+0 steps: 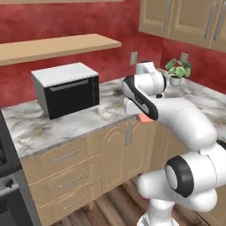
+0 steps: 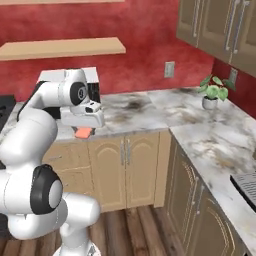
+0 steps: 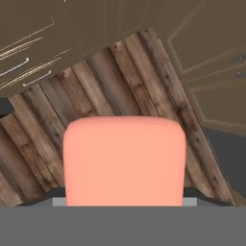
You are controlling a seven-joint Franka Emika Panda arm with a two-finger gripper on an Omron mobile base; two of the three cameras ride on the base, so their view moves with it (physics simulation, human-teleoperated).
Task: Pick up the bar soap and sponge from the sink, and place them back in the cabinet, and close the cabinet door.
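Note:
The salmon-pink bar soap (image 3: 125, 161) sits between my fingers, and my gripper (image 3: 125, 204) is shut on it, pointing down at the wooden floor. From the base views the soap (image 1: 146, 118) (image 2: 84, 132) peeks out under the hand, in front of the marble counter's edge. My gripper (image 1: 144, 115) (image 2: 84, 129) hangs in front of the lower cabinets. Tan wall cabinets (image 1: 178, 18) (image 2: 220, 27) with silver bar handles hang at the upper right, with the doors that show standing shut. A grey corner (image 2: 246, 186), possibly the sink, shows at the far right. The sponge is out of view.
A microwave (image 1: 66, 88) stands on the marble counter (image 1: 88, 121) under a wooden shelf (image 1: 57, 46). A potted plant (image 1: 178, 70) (image 2: 212, 91) sits in the counter's corner. Arched lower doors (image 2: 124, 167) run below. A stove (image 1: 5, 154) is at the far left.

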